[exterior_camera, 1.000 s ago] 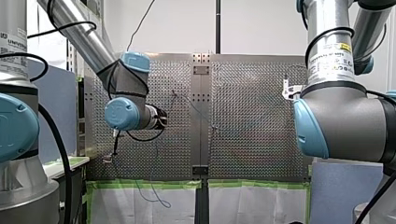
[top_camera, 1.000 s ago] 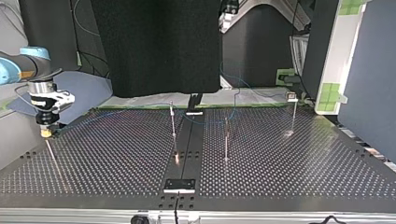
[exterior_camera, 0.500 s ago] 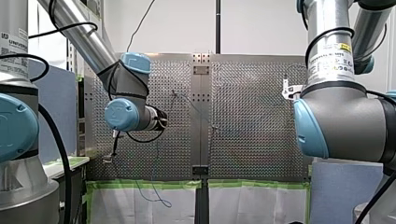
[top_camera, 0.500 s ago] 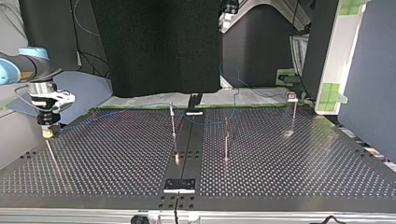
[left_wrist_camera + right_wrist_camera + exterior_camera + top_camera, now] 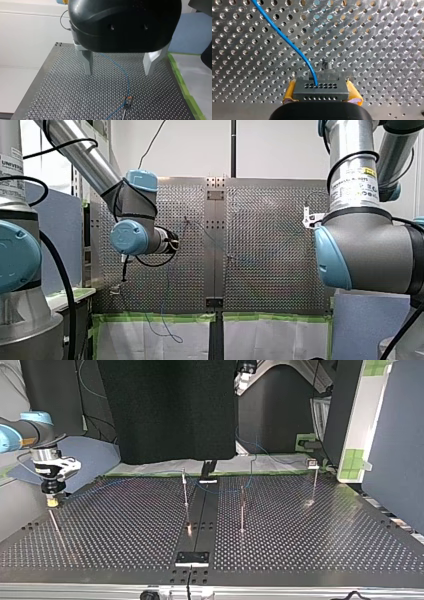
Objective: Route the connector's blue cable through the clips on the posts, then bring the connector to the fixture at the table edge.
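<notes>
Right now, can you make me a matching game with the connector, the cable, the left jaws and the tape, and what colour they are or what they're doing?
Things:
1 connector
2 cable
3 left jaws
4 tape

Matches:
A green
B open, holding nothing
C blue
D gripped between the right jaws' yellow pads

Pairs: 1-D, 2-C, 3-B, 4-A

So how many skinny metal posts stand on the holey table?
4, in the top view: a middle-left post, a middle-right post, a far-right post, and a far-left post below my right gripper. More may be hidden.
</notes>
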